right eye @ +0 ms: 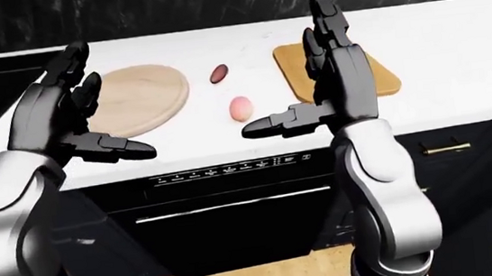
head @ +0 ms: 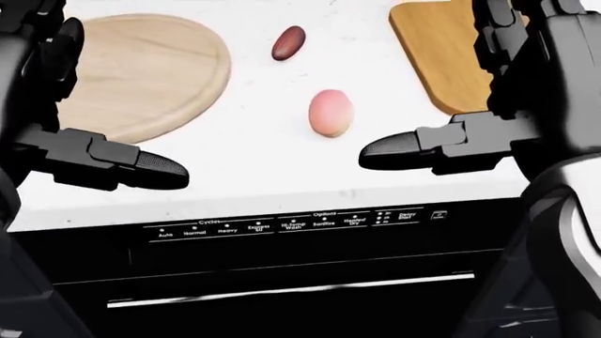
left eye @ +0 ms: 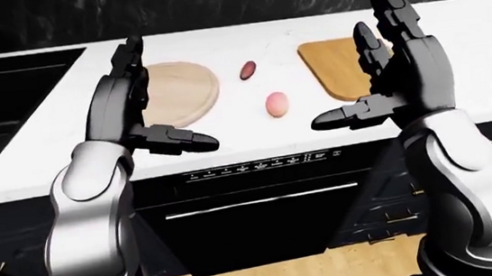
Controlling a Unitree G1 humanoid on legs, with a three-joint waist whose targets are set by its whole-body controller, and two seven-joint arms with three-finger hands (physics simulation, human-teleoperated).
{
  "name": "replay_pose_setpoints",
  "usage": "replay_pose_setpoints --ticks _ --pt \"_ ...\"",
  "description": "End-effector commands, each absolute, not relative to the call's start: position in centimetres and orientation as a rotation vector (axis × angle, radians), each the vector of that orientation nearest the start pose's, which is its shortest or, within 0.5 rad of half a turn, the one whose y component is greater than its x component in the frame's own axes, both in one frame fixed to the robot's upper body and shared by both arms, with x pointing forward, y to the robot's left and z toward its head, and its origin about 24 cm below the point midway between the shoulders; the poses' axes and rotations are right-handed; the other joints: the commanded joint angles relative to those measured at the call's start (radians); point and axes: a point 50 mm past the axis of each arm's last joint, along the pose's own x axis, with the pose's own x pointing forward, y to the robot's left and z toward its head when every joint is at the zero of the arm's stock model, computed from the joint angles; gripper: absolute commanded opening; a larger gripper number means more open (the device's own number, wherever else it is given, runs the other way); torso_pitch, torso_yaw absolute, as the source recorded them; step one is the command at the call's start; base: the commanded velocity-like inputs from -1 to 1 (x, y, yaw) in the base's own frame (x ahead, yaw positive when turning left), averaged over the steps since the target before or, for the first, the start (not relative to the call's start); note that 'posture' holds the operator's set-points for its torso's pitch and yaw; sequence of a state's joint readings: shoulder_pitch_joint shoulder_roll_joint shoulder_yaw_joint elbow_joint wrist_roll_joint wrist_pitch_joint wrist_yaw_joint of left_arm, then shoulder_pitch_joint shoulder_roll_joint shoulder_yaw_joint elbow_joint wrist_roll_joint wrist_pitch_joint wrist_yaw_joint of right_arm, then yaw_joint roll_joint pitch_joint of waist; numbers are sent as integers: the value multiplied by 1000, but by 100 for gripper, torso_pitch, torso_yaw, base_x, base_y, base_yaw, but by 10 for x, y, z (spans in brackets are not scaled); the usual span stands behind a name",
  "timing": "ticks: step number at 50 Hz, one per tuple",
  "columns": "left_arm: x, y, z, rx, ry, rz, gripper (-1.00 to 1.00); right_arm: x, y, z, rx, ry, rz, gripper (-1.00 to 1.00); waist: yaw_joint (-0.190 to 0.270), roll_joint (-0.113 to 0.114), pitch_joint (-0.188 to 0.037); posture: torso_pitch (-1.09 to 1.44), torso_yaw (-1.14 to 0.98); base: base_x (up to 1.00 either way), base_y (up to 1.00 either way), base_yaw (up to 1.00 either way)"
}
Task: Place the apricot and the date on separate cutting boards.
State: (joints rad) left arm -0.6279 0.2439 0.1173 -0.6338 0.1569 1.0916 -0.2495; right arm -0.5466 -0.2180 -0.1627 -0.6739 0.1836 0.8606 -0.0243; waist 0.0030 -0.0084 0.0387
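Two hands: left hand (left eye: 138, 104) and right hand (left eye: 392, 63) are raised over the counter's near edge, palms facing inward, fingers close together, thumbs pointing toward each other; both hold nothing.
Dishwasher (head: 291, 232): black, set under the counter (left eye: 256, 147), nearest the robot.
Apricot (head: 330, 113): on bare white counter, between the two thumbs but beyond them; touching neither board.
Date (head: 288, 42): dark red, just beyond the apricot and slightly left in the head view; also on bare counter.
Round board (head: 141, 70): pale wood, left of both fruits, nothing on it.
Square board (left eye: 335, 68): orange-toned wood, right of both fruits, partly hidden by the right hand.
Handling, apricot: likely light, soft and round, prone to rolling; best pinched gently across its middle from above.
Handling, date: probably light, small and smooth, so slippery; grip across its short axis.
Progress: neither fruit yet placed.
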Motion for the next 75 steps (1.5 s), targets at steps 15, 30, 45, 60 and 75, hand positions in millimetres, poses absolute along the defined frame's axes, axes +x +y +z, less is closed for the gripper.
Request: replay_pose_setpoints --ticks 15,30,45,60,75 --pt "272 167 266 285 -243 -33 100 259 -160 268 -72 -447 56 100 4 -18 -10 0 0 14 0 0" --pt "272 168 263 286 -237 -29 100 259 -160 265 -73 -445 56 100 -9 82 -9 0 0 20 0 0" --pt "273 168 260 287 -231 -30 100 259 -160 264 -79 -442 58 100 7 -51 -14 0 0 20 0 0" --pt "271 166 270 300 -240 -32 100 258 -161 265 -75 -450 58 100 3 60 -21 0 0 20 0 0" --pt "268 168 277 321 -237 -29 100 259 -160 271 -87 -453 57 100 1 -25 -1 0 0 14 0 0"
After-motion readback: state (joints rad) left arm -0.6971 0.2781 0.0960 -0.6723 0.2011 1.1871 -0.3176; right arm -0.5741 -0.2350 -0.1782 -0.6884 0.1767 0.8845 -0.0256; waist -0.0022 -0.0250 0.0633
